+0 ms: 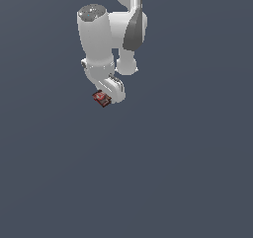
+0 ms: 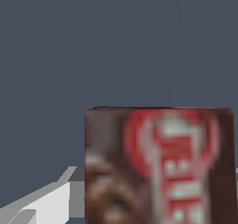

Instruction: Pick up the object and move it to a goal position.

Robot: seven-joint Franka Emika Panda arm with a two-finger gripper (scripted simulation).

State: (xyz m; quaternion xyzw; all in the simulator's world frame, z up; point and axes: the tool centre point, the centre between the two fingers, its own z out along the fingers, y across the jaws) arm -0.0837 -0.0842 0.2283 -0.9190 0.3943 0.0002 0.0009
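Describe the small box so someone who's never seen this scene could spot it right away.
Find the white robot arm against the plain dark grey-blue background. At its lower end, by the gripper, sits a small red and dark brown box. It is the only coloured thing in view.

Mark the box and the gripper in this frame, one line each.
box (image 2: 158, 167): wrist view, middle of its printed red-and-brown face.
box (image 1: 101, 99): exterior view, its red face beside the hand.
gripper (image 1: 109, 98): exterior view, fingertip end; fingers themselves not discernible.
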